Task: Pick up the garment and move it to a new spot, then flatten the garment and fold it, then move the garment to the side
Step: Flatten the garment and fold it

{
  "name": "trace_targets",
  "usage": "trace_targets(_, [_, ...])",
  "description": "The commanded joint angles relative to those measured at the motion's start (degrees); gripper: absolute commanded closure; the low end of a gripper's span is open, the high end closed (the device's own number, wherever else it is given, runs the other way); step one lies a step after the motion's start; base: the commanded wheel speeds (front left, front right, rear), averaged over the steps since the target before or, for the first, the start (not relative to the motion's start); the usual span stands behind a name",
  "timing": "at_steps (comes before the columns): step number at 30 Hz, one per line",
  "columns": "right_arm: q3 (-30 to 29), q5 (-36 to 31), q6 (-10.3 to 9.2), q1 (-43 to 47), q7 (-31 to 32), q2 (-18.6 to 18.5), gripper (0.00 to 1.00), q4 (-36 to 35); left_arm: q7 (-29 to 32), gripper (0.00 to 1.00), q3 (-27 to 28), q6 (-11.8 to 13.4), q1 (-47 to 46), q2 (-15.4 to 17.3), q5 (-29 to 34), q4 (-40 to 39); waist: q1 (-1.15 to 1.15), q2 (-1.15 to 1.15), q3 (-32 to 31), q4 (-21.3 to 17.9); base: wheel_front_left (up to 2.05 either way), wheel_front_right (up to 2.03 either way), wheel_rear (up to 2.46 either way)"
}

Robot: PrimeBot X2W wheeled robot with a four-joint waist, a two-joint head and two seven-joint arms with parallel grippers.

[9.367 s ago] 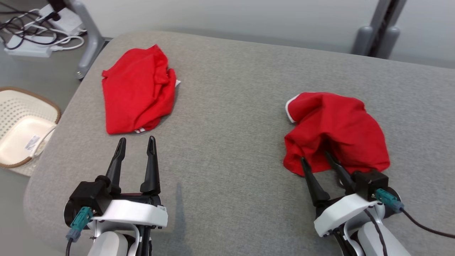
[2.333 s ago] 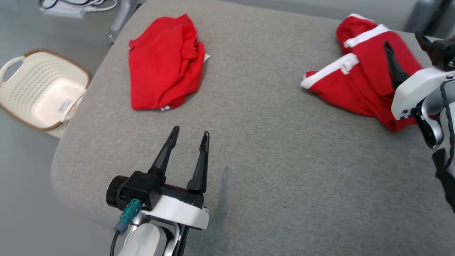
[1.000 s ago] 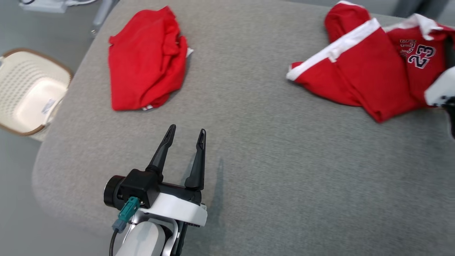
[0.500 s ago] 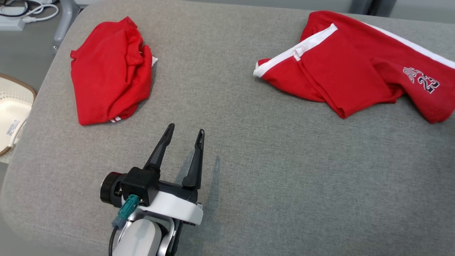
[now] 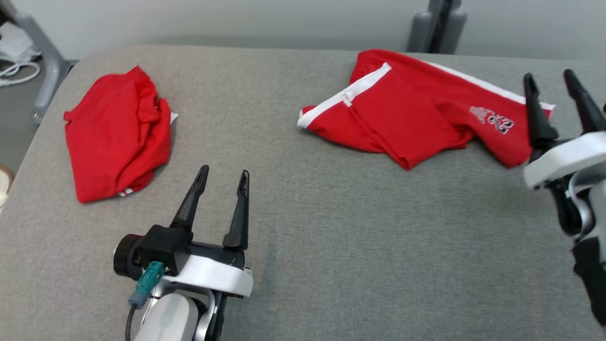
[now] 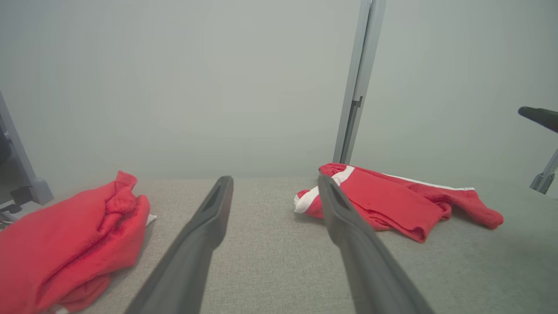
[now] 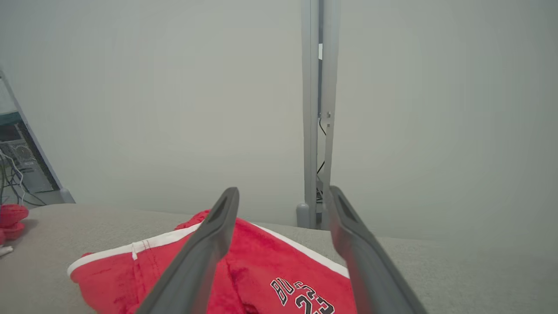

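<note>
Prob. a robotics lab/test rm: bare grey wall, metal rig post, loose cables, grey padded worktable.

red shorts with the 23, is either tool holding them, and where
Neither: the right tool and left tool are open and empty; the red shorts lie loose.

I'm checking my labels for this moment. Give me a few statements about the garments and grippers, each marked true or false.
1. The right gripper grips the striped garment. False: it is open, and the garment lies on the grey surface.
2. The striped garment bears the number 23. True.
3. The left gripper is shut. False: its fingers stand apart, empty.
4. A bunched red garment lies left of the striped one. True.
</note>
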Motion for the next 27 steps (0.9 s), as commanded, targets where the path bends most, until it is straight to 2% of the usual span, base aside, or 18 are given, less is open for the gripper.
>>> trace_targets(1, [0.1, -0.5, -0.02, 2.3, -0.3, 0.4, 0.00, -2.4, -0.1, 0.00, 0.7, 0.1, 0.5, 0.3, -0.2, -0.2, 0.00, 0.00, -1.5, -1.5, 0.00, 0.00, 0.00])
trace_targets(8, [-0.6, -3.4, -0.02, 14.1, -0.3, 4.0, 0.00, -14.7, -0.1, 0.00, 2.6, -0.2, 2.0, 0.2, -0.2, -0.8, 0.00, 0.00, -2.7, -2.8, 0.00, 0.00, 0.00])
trace_targets(14, [0.6, -5.7, -0.02, 18.0, -0.3, 5.5, 0.00, -16.9, -0.1, 0.00, 2.6, -0.9, 2.5, 0.2, 0.0, -0.5, 0.00, 0.00, -2.2, -2.0, 0.00, 0.00, 0.00])
trace_targets(20, [2.8, -7.2, -0.02, 14.9, 1.1, 4.8, 0.00, -17.0, -0.1, 0.00, 1.2, -0.6, 1.2, 0.2, -1.0, -0.6, 0.00, 0.00, -0.3, 0.9, 0.00, 0.00, 0.00])
trace_targets(27, [6.3, -8.2, -0.02, 7.3, 6.4, 3.4, 0.00, -12.5, -0.1, 0.00, -2.1, 0.5, -0.2, 0.2, -2.8, -0.8, 0.00, 0.00, 3.7, 7.0, 0.00, 0.00, 0.00])
